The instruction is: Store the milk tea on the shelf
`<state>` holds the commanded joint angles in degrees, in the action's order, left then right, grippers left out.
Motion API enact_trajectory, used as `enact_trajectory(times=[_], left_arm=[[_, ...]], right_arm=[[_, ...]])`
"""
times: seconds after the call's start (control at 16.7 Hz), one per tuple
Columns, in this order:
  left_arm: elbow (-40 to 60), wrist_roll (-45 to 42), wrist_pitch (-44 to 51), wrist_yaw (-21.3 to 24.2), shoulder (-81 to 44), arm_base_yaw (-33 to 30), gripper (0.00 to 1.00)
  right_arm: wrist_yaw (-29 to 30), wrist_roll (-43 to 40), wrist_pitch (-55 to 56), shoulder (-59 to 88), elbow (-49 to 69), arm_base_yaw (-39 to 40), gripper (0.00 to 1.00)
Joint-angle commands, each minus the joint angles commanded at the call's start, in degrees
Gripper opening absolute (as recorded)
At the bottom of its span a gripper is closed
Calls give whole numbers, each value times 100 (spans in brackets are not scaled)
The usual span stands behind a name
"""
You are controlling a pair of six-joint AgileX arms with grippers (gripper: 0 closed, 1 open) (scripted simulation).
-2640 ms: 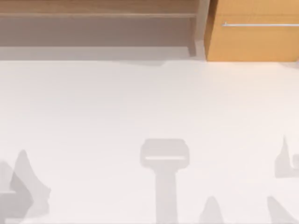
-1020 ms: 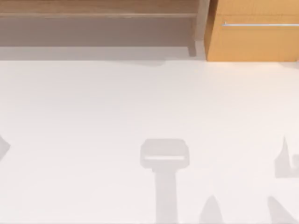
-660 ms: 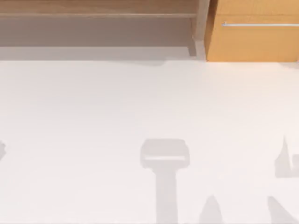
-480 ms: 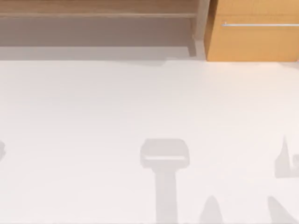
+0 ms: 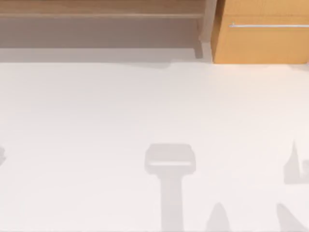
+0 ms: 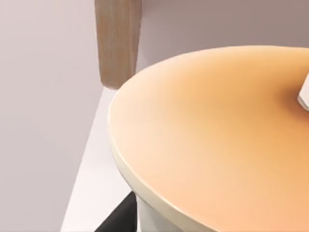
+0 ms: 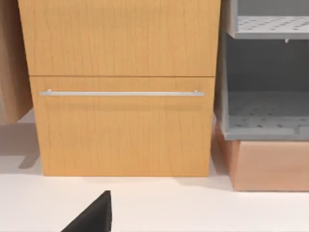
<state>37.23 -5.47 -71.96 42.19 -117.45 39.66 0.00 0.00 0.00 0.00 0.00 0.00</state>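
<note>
1. Left wrist view: a cup with a broad, round orange lid and a cream-white body (image 6: 217,145), taken to be the milk tea, sits directly under the left arm's camera. A dark finger (image 6: 118,217) of the left gripper shows beside the cup's wall. Whether the fingers pinch the cup or stand apart cannot be told.
2. Same view: a light-brown wooden upright post (image 6: 117,41) stands just beyond the lid's rim, against a pale wall. This is judged to be part of the shelf.
3. Top view: the long, open, light-brown wooden shelf board (image 5: 101,9) runs along the far edge at left, above a grey recess. The closed orange-brown cabinet with a thin silver bar handle (image 5: 263,34) stands to its right. The white table (image 5: 154,111) carries shadows alone.
4. Right wrist view: the right arm appears parked, facing the cabinet. One dark fingertip (image 7: 94,215) of the right gripper is visible; its finger state cannot be told.
5. Judgement: the step in hand is delivery of the cup to the shelf.
6. Recommendation: keep the cup upright, clear the post sideways, lower until the base bears fully on the board, and only then release.
</note>
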Motion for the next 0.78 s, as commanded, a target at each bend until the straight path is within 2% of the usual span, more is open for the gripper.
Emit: enact_trajectory(times=[0.78], left_arm=[[-2,-20,250,-5,234,11,0]], right_arm=[[0,0,0,0,0,0,100]])
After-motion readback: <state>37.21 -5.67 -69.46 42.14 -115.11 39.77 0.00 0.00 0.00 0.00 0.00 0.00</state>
